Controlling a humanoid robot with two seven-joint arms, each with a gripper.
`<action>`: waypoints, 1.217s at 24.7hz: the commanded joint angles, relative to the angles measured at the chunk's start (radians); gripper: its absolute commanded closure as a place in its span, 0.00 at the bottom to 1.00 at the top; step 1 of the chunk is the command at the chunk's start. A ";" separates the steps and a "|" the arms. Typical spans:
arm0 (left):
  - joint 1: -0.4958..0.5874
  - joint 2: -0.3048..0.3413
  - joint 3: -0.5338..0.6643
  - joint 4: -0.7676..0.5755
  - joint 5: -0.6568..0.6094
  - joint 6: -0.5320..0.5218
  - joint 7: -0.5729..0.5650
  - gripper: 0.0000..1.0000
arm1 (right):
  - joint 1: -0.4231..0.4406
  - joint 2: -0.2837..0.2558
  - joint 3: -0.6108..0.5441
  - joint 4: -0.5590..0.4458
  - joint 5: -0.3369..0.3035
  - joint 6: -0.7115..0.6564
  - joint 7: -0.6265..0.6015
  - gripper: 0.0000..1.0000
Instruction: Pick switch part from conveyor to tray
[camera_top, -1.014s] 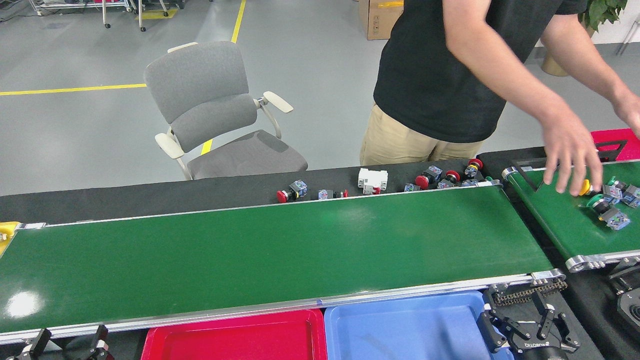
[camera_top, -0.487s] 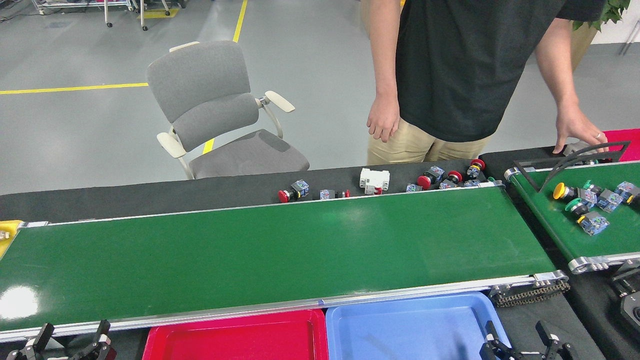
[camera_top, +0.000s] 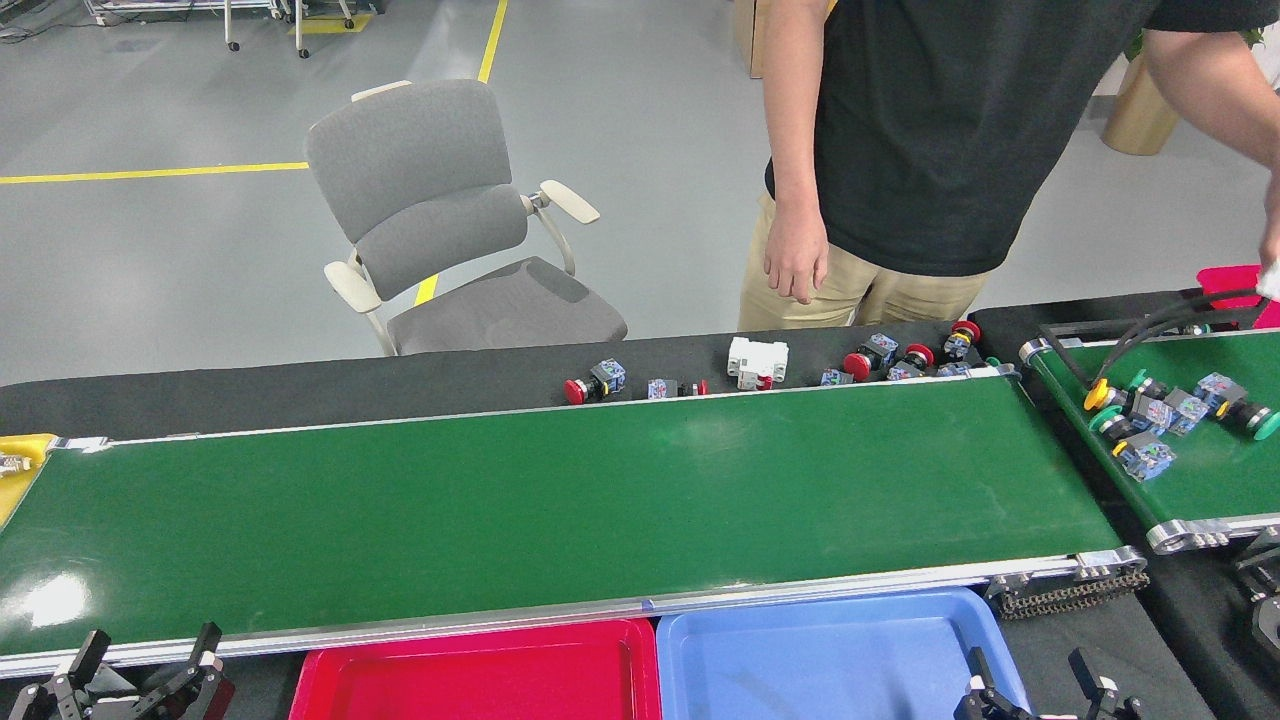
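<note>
The long dark-green conveyor (camera_top: 560, 500) spans the view with nothing on its belt. Several switch parts (camera_top: 1145, 415) with yellow, green and blue ends lie on the shorter green belt (camera_top: 1210, 480) at the right. More switch parts (camera_top: 900, 358) rest on the black surface behind the conveyor. A red tray (camera_top: 480, 675) and a blue tray (camera_top: 830, 660) sit below the near rail, both bare. My left gripper (camera_top: 140, 670) stands open at the bottom left. My right gripper (camera_top: 1035, 680) stands open at the bottom right, beside the blue tray.
A person in a black shirt (camera_top: 950, 130) stands behind the conveyor, one hand (camera_top: 795, 260) hanging, the other arm reaching right. A grey chair (camera_top: 450, 230) stands behind. A black bent guide bar (camera_top: 1130, 335) crosses the short belt. A yellow object (camera_top: 20, 465) sits at the far left.
The switch parts on the short belt have drifted toward the conveyor. The person's hand moved to the right end of the guide bar. My right gripper has sunk lower in view.
</note>
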 joint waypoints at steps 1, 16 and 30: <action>-0.001 0.011 0.001 -0.013 0.000 0.000 0.005 0.00 | -0.023 -0.015 -0.006 -0.015 0.002 0.004 -0.008 0.00; 0.005 0.025 0.001 -0.011 -0.001 -0.007 0.007 0.00 | -0.320 -0.061 -0.009 0.187 0.009 0.004 0.124 0.00; -0.012 0.025 -0.013 -0.005 -0.004 -0.007 0.007 0.00 | -0.523 -0.026 0.121 0.416 0.034 0.007 0.148 0.00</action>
